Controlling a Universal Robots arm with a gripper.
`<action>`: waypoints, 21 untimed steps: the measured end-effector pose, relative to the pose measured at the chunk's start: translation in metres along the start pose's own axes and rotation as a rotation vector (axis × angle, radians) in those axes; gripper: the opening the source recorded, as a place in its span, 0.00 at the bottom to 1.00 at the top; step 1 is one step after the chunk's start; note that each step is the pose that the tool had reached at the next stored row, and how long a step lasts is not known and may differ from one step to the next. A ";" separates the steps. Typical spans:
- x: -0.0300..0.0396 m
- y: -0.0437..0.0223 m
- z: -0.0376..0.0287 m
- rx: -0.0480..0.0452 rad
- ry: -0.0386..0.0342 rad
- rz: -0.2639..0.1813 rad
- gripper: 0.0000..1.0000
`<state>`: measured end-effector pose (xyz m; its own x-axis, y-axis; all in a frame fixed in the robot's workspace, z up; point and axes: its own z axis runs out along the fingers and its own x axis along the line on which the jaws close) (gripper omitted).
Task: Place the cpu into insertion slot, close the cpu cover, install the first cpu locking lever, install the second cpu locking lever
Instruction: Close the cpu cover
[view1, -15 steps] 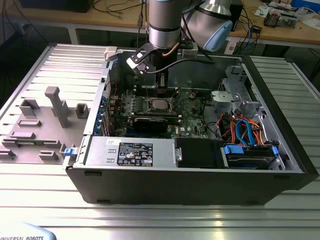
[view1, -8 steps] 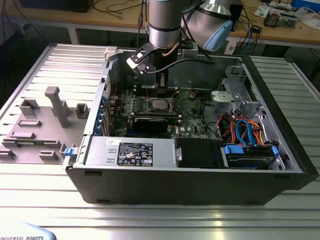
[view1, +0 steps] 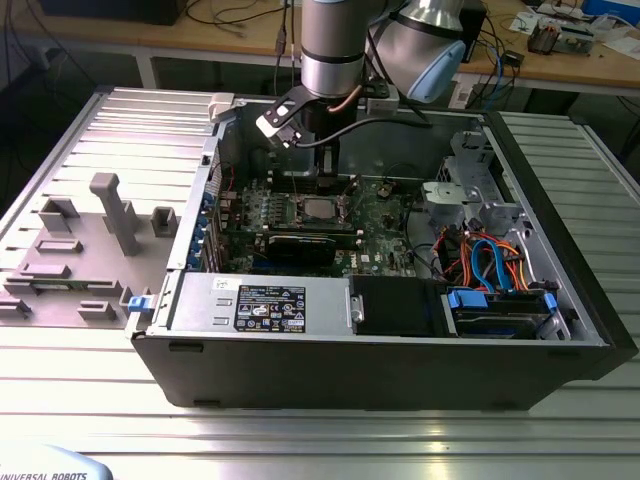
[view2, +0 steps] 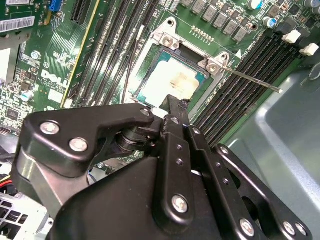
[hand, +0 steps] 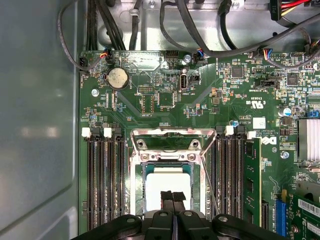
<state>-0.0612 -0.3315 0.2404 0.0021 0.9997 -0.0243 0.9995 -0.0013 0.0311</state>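
The cpu (hand: 167, 181) is a silvery square chip lying flat inside the insertion slot (hand: 136, 192), on the green motherboard in the open computer case. In the second wrist view the cpu (view2: 170, 80) sits just beyond my fingertips. My gripper (hand: 173, 196) hangs right over the chip's near edge with its two black fingers pressed together and nothing between them. The cpu cover (hand: 172, 136) looks swung up at the slot's far side. A thin wire locking lever (view2: 250, 77) sticks out sideways, unlatched. In the exterior view the gripper (view1: 322, 160) hovers above the slot (view1: 318, 208).
Black memory slots (hand: 105, 185) flank the socket on both sides. The grey case wall (hand: 40, 125) and black cables (hand: 200, 30) are close by. An expansion card (view1: 300, 243), the power supply (view1: 260, 303) and a drive bay with blue and orange cables (view1: 490, 260) fill the case's near side.
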 end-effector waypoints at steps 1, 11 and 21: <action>0.0000 0.0000 0.0000 0.0000 0.0000 0.000 0.11; -0.0001 0.0002 -0.0037 0.0000 0.0000 0.000 0.11; -0.0004 0.0006 -0.0178 0.0000 0.0000 0.000 0.11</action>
<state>-0.0611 -0.3315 0.2582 0.0020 0.9997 -0.0244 0.9995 -0.0012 0.0311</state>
